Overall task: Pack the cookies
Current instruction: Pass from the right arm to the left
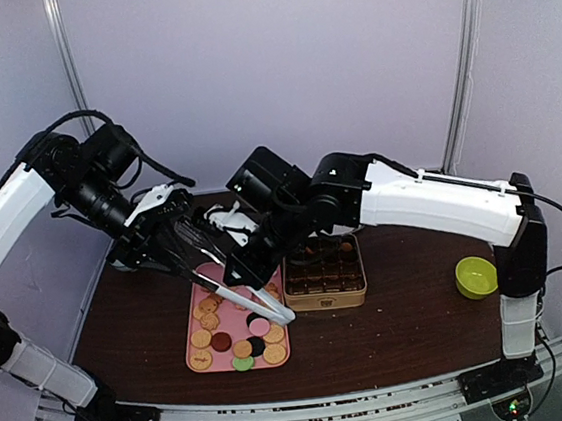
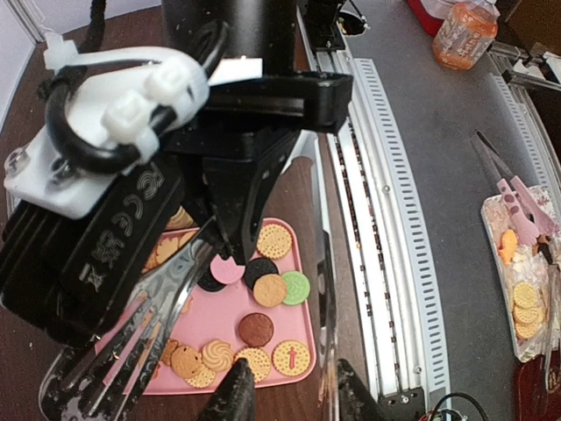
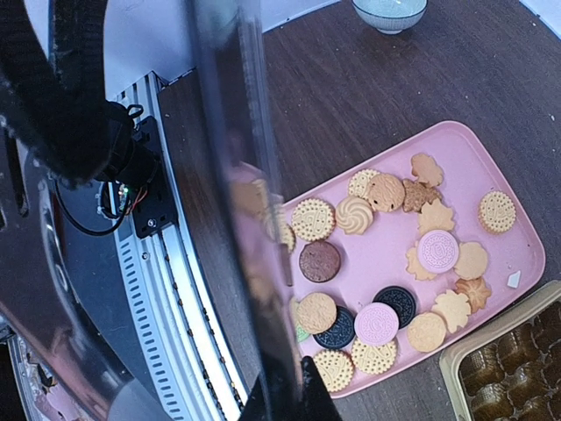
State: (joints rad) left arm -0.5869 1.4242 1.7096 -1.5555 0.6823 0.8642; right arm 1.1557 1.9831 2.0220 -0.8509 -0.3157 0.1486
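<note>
- Left gripper (image 2: 294, 396), in the left wrist view, has its fingers partly apart with a clear strip (image 2: 324, 298) running up between them; whether it is clamped cannot be told. Beyond it, the cookies (image 2: 274, 239) lie loose on a pink tray (image 2: 219, 309).
- Right wrist view: the right gripper (image 3: 280, 399) is closed tight on a glossy tool (image 3: 232, 132). The cookies are mostly round and tan, with a few pink, black and dark brown, and some flower-shaped. A corner of the gold tin (image 3: 504, 373) shows only brown paper cups.
- Top view: both arms lean over the tray on the tabletop (image 1: 414, 327), with the tin just beside it. Its cups look unfilled, so packing seems barely begun.
</note>
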